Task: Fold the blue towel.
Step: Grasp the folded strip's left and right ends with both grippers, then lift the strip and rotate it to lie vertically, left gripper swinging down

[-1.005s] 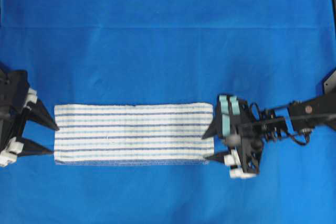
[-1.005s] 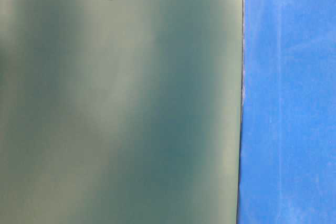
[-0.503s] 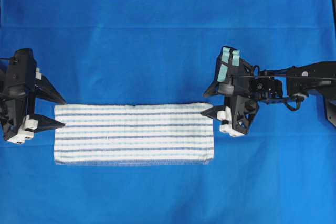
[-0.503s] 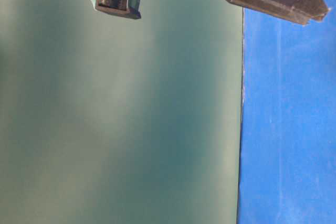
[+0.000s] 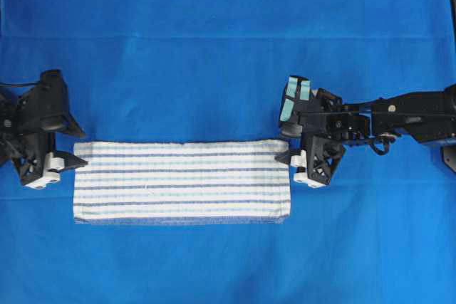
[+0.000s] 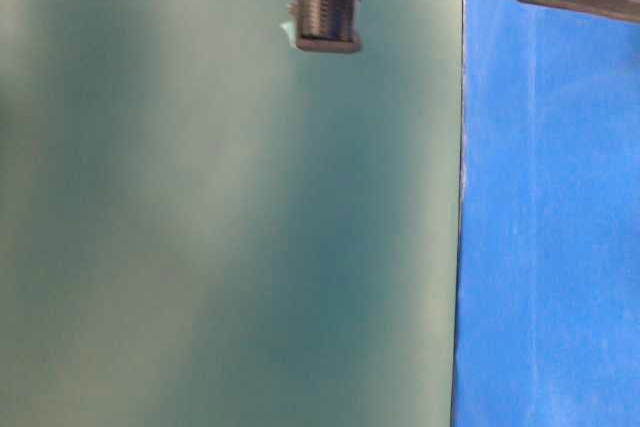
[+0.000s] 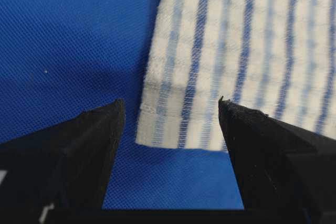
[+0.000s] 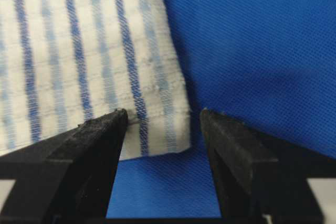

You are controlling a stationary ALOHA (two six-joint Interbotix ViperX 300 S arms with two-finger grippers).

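The blue towel [image 5: 182, 181], white with dark-blue and light-blue stripes, lies flat as a long strip on the blue table covering [image 5: 214, 69]. My left gripper [image 5: 80, 149] is open at the towel's far left corner. In the left wrist view that corner [image 7: 173, 129] lies between the open fingers [image 7: 97, 140], and the gripper [image 7: 170, 100] holds nothing. My right gripper [image 5: 281, 146] is open at the far right corner. In the right wrist view that corner [image 8: 157, 129] sits between the open fingers [image 8: 231, 150], and the gripper [image 8: 164, 111] holds nothing.
The blue covering spreads over the whole table around the towel. The table-level view shows a green wall [image 6: 200, 247], the covering's edge [image 6: 550, 247] and a piece of an arm [image 6: 328, 9] at the top.
Both grippers have moved from the middle of the towel's short ends toward its far corners. They stay open. The towel has not moved.
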